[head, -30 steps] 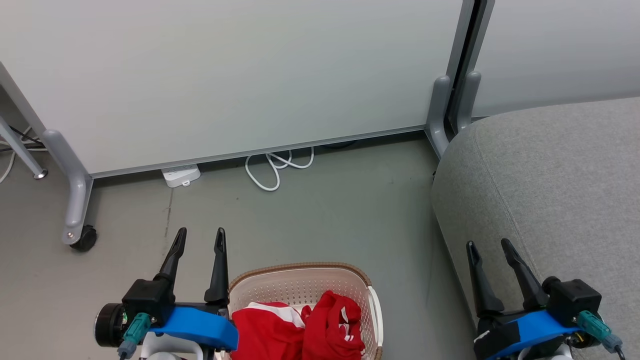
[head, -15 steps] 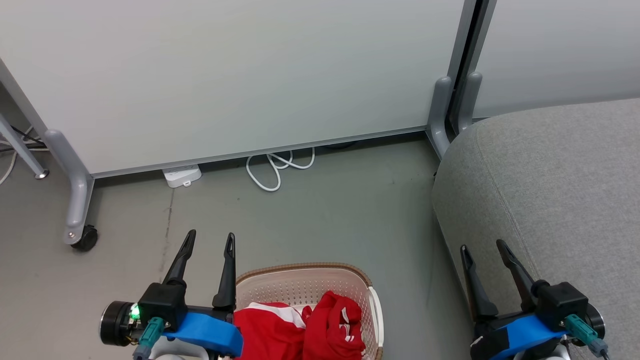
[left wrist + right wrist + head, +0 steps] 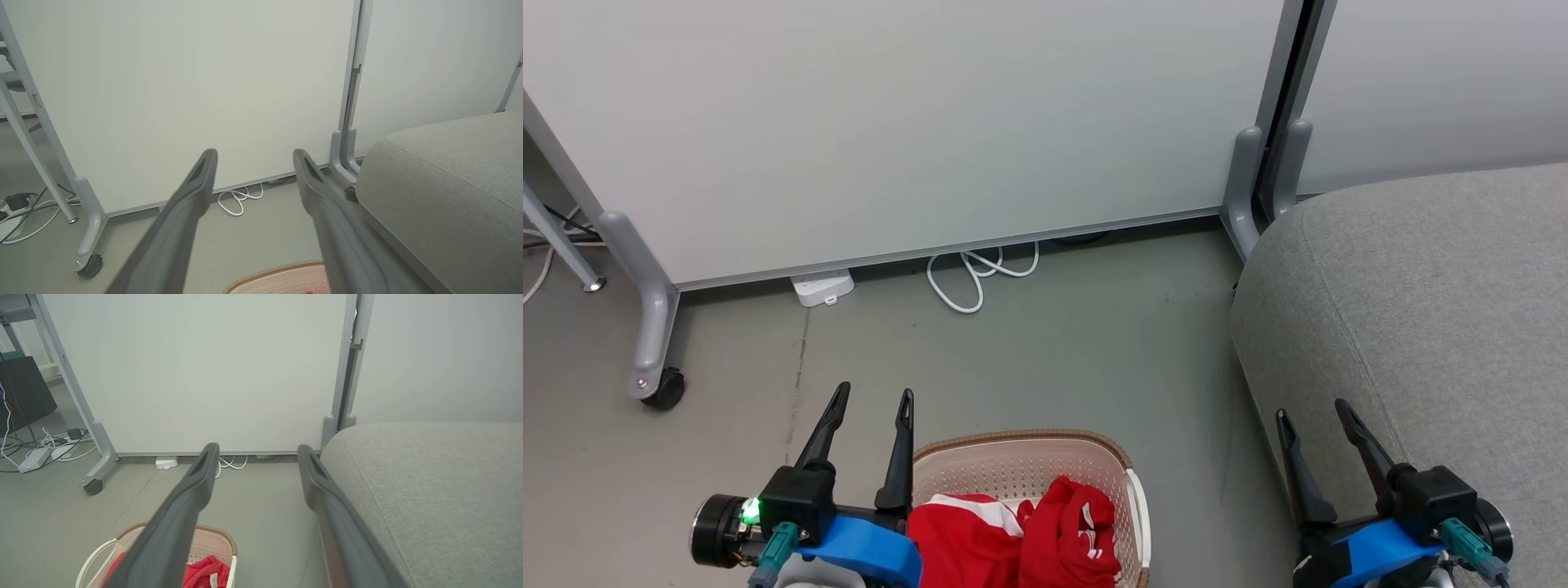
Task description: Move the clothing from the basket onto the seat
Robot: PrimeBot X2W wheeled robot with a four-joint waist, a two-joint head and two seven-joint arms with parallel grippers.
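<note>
The red clothing with white trim lies bunched in the cream basket at the bottom middle of the head view, and the clothing and basket also appear low in the right wrist view. The light-grey seat fills the right side. My left gripper hovers open just left of the basket, nothing between its fingers. My right gripper stands open beside the seat's near corner, also empty. A sliver of the basket rim shows under the left fingers.
A white partition panel on grey castor legs stands across the back. A white cable and a power strip lie at its foot. Grey floor stretches between basket, panel and seat. More cables lie far left.
My left gripper has shifted right and slightly down, closer to the basket's left rim. My right gripper has dropped a little lower beside the seat. The clothing lies as before.
</note>
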